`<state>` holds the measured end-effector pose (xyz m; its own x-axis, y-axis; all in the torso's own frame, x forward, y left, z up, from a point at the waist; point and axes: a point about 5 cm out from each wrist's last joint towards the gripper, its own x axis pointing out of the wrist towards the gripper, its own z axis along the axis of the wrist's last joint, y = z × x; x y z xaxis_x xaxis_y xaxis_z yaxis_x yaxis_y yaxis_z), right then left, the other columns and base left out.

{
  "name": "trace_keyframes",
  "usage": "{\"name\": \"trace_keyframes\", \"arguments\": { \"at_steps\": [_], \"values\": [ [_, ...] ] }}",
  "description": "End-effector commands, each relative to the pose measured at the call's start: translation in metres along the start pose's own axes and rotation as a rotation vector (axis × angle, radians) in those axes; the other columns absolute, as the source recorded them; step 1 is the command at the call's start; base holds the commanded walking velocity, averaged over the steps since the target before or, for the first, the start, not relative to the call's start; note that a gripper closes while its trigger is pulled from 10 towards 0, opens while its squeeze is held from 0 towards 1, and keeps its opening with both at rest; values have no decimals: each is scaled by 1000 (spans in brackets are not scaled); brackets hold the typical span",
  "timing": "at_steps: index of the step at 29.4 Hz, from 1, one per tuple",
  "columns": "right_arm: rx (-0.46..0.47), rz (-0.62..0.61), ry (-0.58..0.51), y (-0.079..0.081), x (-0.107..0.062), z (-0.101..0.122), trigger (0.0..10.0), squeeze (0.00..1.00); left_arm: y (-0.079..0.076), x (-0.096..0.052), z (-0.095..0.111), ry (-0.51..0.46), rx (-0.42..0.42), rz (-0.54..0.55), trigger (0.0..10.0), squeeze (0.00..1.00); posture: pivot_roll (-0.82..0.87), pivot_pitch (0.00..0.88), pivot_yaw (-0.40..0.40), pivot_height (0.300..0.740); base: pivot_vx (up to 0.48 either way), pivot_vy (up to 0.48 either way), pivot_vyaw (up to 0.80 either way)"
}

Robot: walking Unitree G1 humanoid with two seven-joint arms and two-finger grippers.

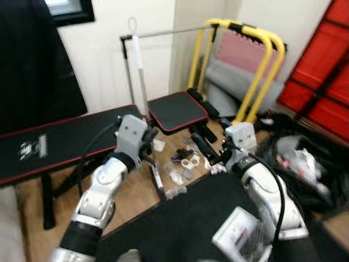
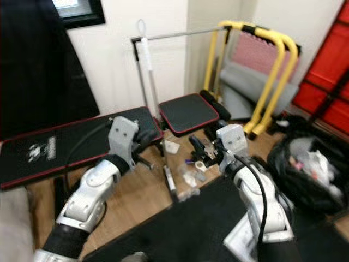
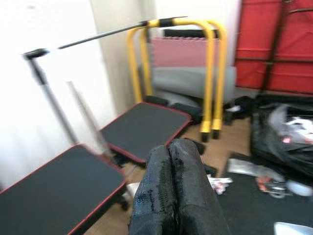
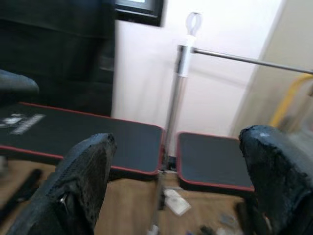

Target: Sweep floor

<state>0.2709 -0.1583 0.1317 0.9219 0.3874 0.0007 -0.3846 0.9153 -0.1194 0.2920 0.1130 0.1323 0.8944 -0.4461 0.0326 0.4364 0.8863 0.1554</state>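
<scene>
left arm (image 2: 92,188) raised over wood floor (image 2: 136,202), its gripper (image 2: 143,136) by black bench (image 2: 60,144) | right gripper (image 2: 200,148) above scattered litter (image 2: 191,177) | broom (image 2: 155,106) leaning at wall | yellow frame (image 2: 272,76) behind | black bag (image 2: 308,169) at right

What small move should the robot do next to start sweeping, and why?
Probably bring the right gripper, whose fingers stand open, forward to the upright silver pole by the wall. Small litter lies on the wood floor, the left gripper is shut on nothing, and neither holds a tool yet.
</scene>
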Motion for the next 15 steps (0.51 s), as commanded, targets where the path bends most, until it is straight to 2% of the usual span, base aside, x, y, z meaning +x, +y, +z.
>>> {"name": "trace_keyframes", "arguments": {
  "at_steps": [1,9,12,15],
  "values": [
    [16,-7,17,-2,-1,-3,10000,0,-4,1,-1,8,0,-20,10000,0,-206,0,-114,740,0,0,775],
    [14,-7,20,-2,-1,-2,10000,0,-4,2,-1,17,10,-24,10000,0,-205,0,-114,740,0,0,781],
    [19,-14,16,-2,-1,-2,10000,0,-4,2,-1,18,10,-30,10000,0,-205,0,-113,740,0,0,506],
    [29,-29,-2,-4,0,0,10000,0,-4,2,-2,18,4,-39,10000,0,-204,0,-110,740,0,0,0]
  ]
}}
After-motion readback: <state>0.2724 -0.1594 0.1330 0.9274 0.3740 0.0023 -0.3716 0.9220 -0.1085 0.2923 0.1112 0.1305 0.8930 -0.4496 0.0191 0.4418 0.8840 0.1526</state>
